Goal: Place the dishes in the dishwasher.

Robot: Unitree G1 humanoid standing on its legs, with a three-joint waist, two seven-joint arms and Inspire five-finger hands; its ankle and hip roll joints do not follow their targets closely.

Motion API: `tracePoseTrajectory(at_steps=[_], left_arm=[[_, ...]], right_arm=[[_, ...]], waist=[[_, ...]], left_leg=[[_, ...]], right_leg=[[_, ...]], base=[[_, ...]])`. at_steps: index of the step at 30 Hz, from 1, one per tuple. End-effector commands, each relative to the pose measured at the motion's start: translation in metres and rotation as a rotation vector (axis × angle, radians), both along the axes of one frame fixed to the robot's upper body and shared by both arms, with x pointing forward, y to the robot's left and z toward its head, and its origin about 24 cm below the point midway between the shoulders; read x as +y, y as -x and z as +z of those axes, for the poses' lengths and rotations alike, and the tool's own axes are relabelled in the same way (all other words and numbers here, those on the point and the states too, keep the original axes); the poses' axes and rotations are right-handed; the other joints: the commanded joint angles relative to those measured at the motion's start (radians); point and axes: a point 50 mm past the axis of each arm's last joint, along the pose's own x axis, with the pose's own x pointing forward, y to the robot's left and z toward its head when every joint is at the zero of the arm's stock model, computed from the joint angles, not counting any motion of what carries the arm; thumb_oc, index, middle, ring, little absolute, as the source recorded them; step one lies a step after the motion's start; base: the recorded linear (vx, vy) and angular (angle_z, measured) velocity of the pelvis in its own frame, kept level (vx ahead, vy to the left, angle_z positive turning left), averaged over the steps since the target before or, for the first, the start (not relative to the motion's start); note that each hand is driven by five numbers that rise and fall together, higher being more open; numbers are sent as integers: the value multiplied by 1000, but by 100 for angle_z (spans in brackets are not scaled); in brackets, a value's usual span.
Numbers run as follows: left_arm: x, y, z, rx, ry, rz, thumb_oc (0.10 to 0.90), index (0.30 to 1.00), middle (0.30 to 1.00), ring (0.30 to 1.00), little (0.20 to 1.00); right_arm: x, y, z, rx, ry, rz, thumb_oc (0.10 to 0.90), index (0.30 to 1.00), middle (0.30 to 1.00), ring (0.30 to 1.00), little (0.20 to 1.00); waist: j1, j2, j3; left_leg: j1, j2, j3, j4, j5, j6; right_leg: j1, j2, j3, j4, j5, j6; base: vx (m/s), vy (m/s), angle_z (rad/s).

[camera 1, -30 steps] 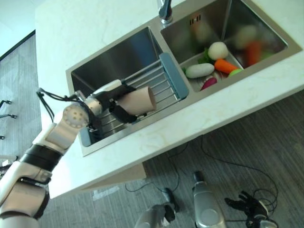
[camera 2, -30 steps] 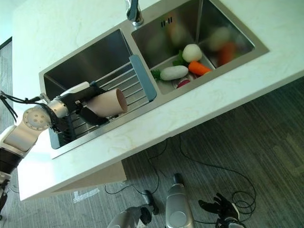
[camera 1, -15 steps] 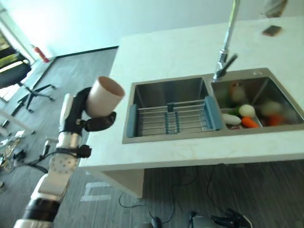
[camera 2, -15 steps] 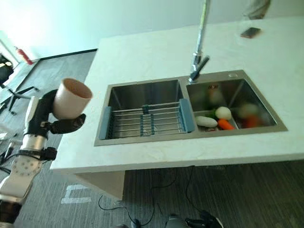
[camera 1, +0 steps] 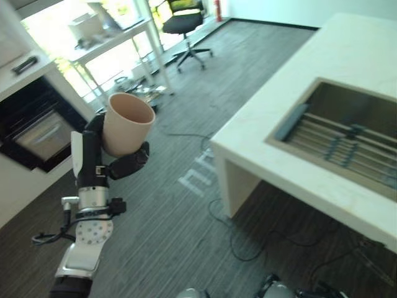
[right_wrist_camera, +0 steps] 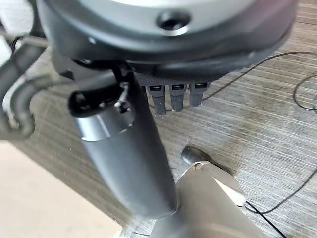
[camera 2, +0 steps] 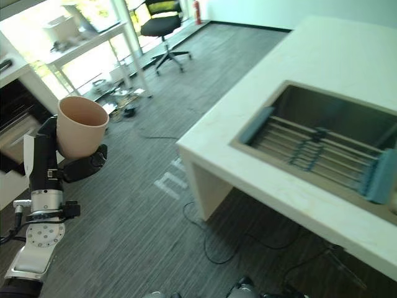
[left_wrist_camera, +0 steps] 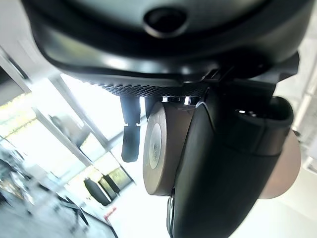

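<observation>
A beige cup (camera 1: 127, 130) stands upright in my left hand (camera 1: 92, 162), mouth up, held high over the floor well left of the counter. The thumb (camera 1: 127, 164) and the fingers curl round its lower wall. In the left wrist view the cup's base (left_wrist_camera: 157, 148) shows past the dark thumb (left_wrist_camera: 223, 188). My right hand (right_wrist_camera: 126, 158) hangs low over the grey floor with its fingers relaxed and nothing in it.
A white counter (camera 1: 267, 146) with a steel sink (camera 2: 347, 124) and a blue-ended wire rack (camera 2: 310, 152) lies to the right. A dark appliance opening (camera 1: 31, 127) sits at the far left. A white table (camera 1: 115, 34) and an office chair (camera 1: 186, 25) stand further off.
The cup was lifted off the sink rack and carried left, away from the counter, turning upright. The camera has swung left, so the sink now lies at the right edge.
</observation>
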Motion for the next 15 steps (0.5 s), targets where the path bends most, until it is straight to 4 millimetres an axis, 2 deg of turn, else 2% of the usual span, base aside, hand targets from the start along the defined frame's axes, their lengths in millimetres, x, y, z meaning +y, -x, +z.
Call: tracePoseTrajectory(at_steps=[1,4,5,6,7,9,10,13,15], left_arm=[[7,4,69,-298,-35,-40,400,300,300,300,300],[-1,6,68,-274,-75,-66,400,300,300,300,300],[-6,5,69,-266,-92,-95,400,300,300,300,300],[-8,3,70,-266,-99,-120,400,300,300,300,300],[-11,-2,72,-267,-108,-155,400,300,300,300,300],[-16,-10,79,-274,-129,-208,400,300,300,300,300],[-20,-13,83,-277,-157,-226,400,300,300,300,300],[-24,-17,88,-268,-190,-242,400,300,300,300,300],[-26,-18,91,-275,-189,-245,400,300,300,300,300]], right_arm=[[27,-22,-4,-75,-48,15,800,900,900,900,900],[33,-29,-3,-108,-58,-15,800,900,900,900,900],[36,-28,-4,-125,-73,-47,800,900,900,900,900],[37,-27,-4,-131,-77,-66,800,900,900,900,900],[37,-24,-4,-136,-76,-88,800,900,900,900,900],[35,-20,-5,-136,-77,-108,800,900,900,900,900],[34,-18,-5,-133,-83,-102,800,900,900,900,900],[30,-15,-5,-124,-100,-85,800,900,900,900,900],[28,-14,-5,-117,-110,-70,800,900,900,900,900]], waist=[[10,6,-30],[35,14,-27],[15,21,-22],[-3,25,-19],[-33,27,-13],[-73,14,-9],[-95,6,-2],[-104,-11,6],[-101,-25,10]], left_leg=[[-49,11,-118,44,-100,1],[-50,-26,-155,44,-119,34],[-48,-45,-200,44,-134,61],[-47,-53,-232,44,-138,71],[-48,-68,-281,44,-144,85],[-43,-99,-337,44,-150,98],[-48,-106,-338,44,-138,102],[-33,-110,-325,44,-145,102],[-25,-124,-323,44,-148,100]], right_leg=[[125,89,77,-103,-80,93],[165,74,63,-103,-55,92],[173,99,128,-103,-11,99],[170,128,190,-96,-10,97],[164,178,271,-80,-35,90],[155,265,361,-65,-83,81],[133,315,369,-55,-75,64],[121,343,365,-94,-71,62],[93,345,384,-103,-92,60]], base=[[-9,506,98],[43,421,83],[118,327,65],[165,311,76],[146,153,116],[148,109,186],[118,82,191],[126,-9,119],[170,-103,57]])
